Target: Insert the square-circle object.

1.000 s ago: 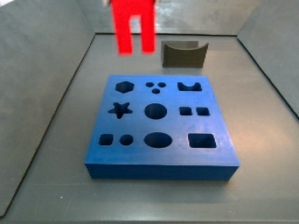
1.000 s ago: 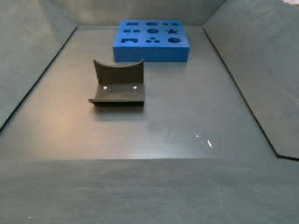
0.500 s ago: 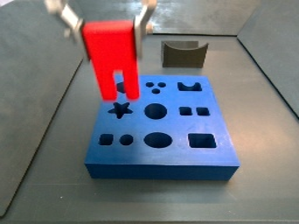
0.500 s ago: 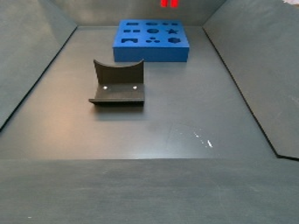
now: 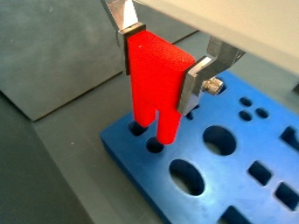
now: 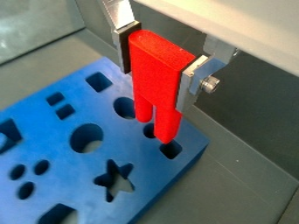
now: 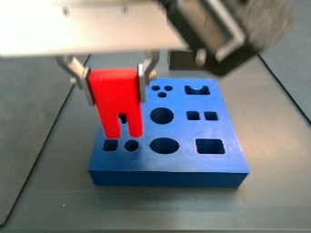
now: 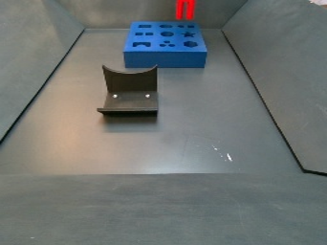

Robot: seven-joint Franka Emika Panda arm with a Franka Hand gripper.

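My gripper (image 5: 163, 70) is shut on the square-circle object (image 5: 158, 83), a bright red block held upright with its two prongs pointing down. It also shows in a wrist view (image 6: 158, 83) and a side view (image 7: 115, 96). The prong tips hang just over two small holes at a corner of the blue board (image 7: 183, 150), close to its surface. I cannot tell if they touch. In a side view only the red prongs (image 8: 185, 10) show, above the blue board (image 8: 166, 46); the gripper is out of frame there.
A grey curved block (image 8: 128, 91) stands on the grey floor apart from the board. Grey walls (image 8: 52, 57) enclose the floor on the sides. The blue board (image 6: 70, 149) has several other shaped holes, among them a star (image 6: 114, 178).
The gripper has come down with the red block and moved toward the board's front corner. The prong tips now sit lower, just over the two small holes.
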